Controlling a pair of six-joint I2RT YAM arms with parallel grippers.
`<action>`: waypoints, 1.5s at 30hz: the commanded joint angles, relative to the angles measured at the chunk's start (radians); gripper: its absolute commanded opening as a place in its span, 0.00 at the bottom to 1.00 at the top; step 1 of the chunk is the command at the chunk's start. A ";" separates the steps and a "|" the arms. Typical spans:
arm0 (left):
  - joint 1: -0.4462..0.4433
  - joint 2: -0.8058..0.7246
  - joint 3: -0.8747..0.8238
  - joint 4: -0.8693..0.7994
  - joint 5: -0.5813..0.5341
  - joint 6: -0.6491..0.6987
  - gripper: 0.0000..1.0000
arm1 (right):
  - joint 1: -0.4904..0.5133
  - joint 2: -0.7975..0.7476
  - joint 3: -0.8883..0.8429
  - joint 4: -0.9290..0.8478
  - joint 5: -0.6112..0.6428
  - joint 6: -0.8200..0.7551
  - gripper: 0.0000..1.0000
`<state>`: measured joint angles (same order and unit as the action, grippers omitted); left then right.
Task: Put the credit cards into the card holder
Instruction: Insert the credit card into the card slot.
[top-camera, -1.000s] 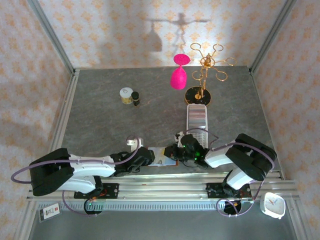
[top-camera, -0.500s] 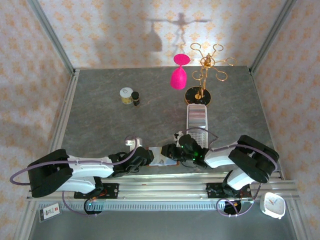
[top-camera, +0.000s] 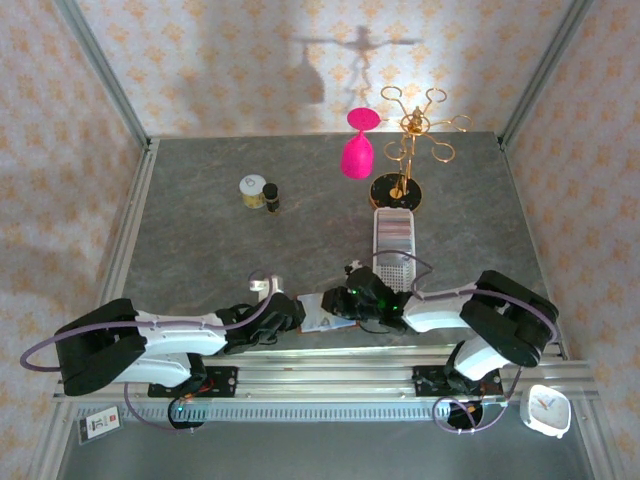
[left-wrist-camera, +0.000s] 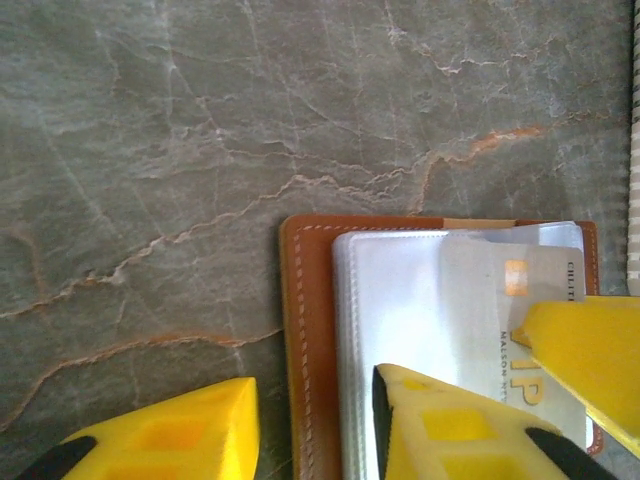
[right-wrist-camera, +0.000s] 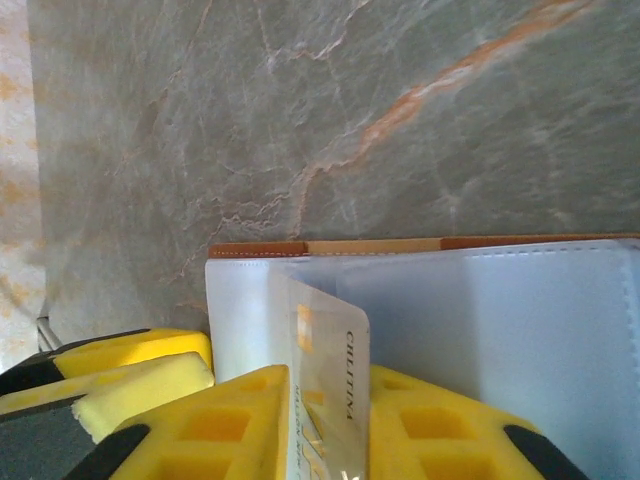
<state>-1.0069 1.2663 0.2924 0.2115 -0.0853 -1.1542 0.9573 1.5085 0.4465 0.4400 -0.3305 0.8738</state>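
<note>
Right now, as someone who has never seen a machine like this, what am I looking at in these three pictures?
These are two robot arms bolted at the near edge of a table. The wide picture comes from a camera above and behind them, showing the left arm and the right arm. The other two pictures come from small cameras on the wrists, so the yellow blocks are the arms' jaws. Both arms meet over an open brown card holder lying on the grey table. The right jaws are parted around a pale credit card, which points at the holder's pale pockets. The left jaws stand open, with one finger over the holder. Farther back stand a white perforated tray, a pink glass, a gold rack, a small jar and a dark bottle.
</note>
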 joint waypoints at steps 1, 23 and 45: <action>0.020 0.087 -0.036 0.077 0.075 -0.013 0.31 | 0.031 0.015 0.037 -0.066 0.075 -0.031 0.25; 0.032 0.192 -0.019 0.164 0.151 0.002 0.28 | 0.047 0.026 0.090 -0.228 0.161 -0.035 0.23; 0.034 0.206 -0.019 0.178 0.158 0.008 0.33 | 0.097 -0.094 0.079 -0.336 0.319 0.011 0.20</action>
<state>-0.9993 1.3098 0.2939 0.2798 -0.0788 -1.1278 1.0485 1.4345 0.5468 0.1684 -0.0734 0.8715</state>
